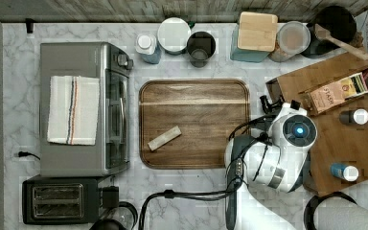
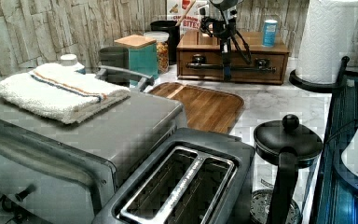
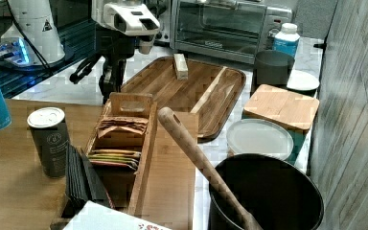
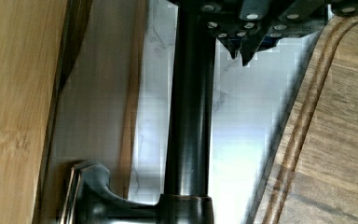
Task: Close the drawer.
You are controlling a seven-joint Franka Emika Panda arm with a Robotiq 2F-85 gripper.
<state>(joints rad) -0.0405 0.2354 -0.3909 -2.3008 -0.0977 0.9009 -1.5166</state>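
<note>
Where the walnut tray ends at its rounded rim, a narrow strip of bare marble counter separates it from the drawer, whose front faces the tray. The gripper hangs over that strip with its fingertips drawn together, gripping nothing, just beside the drawer's dark bar handle. The drawer front sits flush.

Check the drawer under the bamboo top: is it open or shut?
Shut, or nearly: in the left view the drawer front sits flush with its cabinet, no interior showing. A hairline gap cannot be ruled out.
</note>
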